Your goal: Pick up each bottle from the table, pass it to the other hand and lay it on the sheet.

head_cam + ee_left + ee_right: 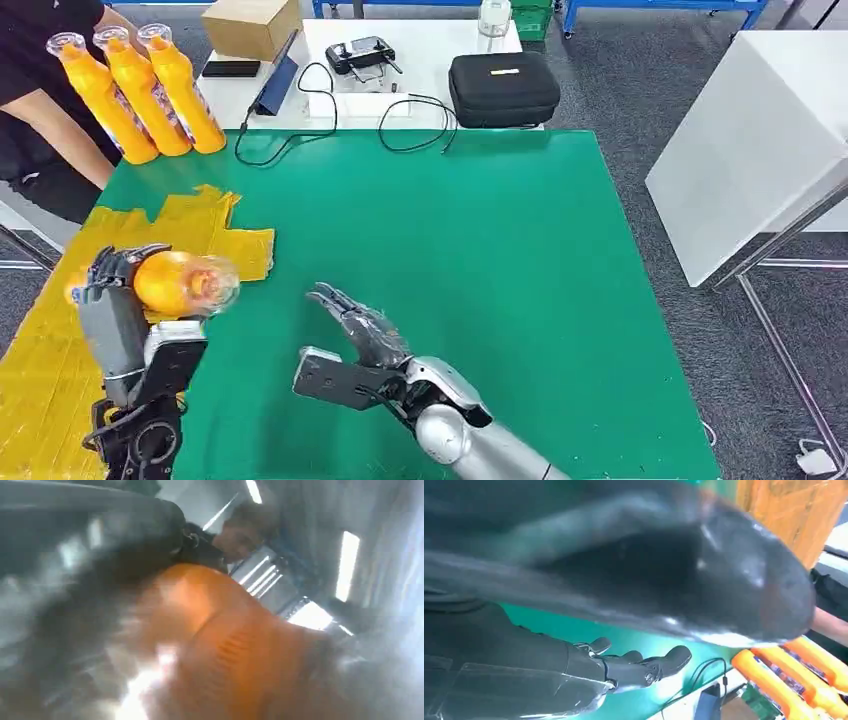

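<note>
The left hand point(120, 300) is at the lower left of the head view, and it holds an orange bottle point(180, 283) with its fingers wrapped around it. The bottle lies on its side in the hand, up above the yellow sheet point(40, 370), with its clear end pointing toward the middle of the picture. In the left wrist view the same bottle point(225, 650) is big, orange and blurry. The right hand point(355, 345) is at the lower middle of the head view, above the green table point(480, 260). It holds nothing and its fingers point(644, 667) are stretched out and apart. It is near the bottle but does not touch it. Three more orange bottles point(145, 95) stand side by side at the upper left, at the far edge of the table, just beside a person's arm point(60, 125). A black case point(503, 88) sits at the top middle on a white table point(420, 45).
</note>
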`<state>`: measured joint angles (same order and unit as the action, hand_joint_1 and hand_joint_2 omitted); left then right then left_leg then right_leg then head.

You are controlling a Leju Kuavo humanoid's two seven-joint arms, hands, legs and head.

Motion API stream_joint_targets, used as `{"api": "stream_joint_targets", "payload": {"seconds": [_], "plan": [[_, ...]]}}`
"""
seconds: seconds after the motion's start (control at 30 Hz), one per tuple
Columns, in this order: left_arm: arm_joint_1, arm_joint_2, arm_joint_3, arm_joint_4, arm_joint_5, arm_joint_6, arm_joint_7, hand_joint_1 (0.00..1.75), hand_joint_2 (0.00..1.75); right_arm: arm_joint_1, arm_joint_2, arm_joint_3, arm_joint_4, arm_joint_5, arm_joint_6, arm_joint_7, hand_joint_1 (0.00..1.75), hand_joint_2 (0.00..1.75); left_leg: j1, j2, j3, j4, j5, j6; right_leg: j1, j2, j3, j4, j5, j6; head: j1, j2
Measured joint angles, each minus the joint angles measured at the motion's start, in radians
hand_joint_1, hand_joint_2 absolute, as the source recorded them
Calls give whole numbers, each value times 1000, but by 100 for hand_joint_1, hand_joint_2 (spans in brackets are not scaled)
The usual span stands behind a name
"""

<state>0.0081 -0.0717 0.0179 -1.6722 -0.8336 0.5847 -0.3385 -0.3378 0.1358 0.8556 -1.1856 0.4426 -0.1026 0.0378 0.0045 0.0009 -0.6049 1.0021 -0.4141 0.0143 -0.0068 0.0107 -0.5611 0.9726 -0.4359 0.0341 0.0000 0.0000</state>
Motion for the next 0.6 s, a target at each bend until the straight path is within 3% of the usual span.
{"api": "stream_joint_targets", "payload": {"seconds": [0.17,0.33,0.43,0.6], "plan": [[-44,42,-3,129,-236,99,79,175,175,-1,6,2,-9,-12,9,0,0,0,0,0,0,0,0,0,0,0,0,0,0,0,0,0],[-61,65,-6,194,-284,107,104,175,175,-2,9,2,-12,-15,12,0,0,0,0,0,0,0,0,0,0,0,0,0,0,0,0,0],[-79,82,-6,242,-462,107,174,175,175,-7,11,3,-12,-32,25,0,0,0,0,0,0,0,0,0,0,0,0,0,0,0,0,0],[-161,151,-37,489,-616,107,264,175,175,-9,24,19,-26,-45,40,5,0,0,0,0,0,0,1,-1,0,0,0,0,0,-1,0,0]]}}
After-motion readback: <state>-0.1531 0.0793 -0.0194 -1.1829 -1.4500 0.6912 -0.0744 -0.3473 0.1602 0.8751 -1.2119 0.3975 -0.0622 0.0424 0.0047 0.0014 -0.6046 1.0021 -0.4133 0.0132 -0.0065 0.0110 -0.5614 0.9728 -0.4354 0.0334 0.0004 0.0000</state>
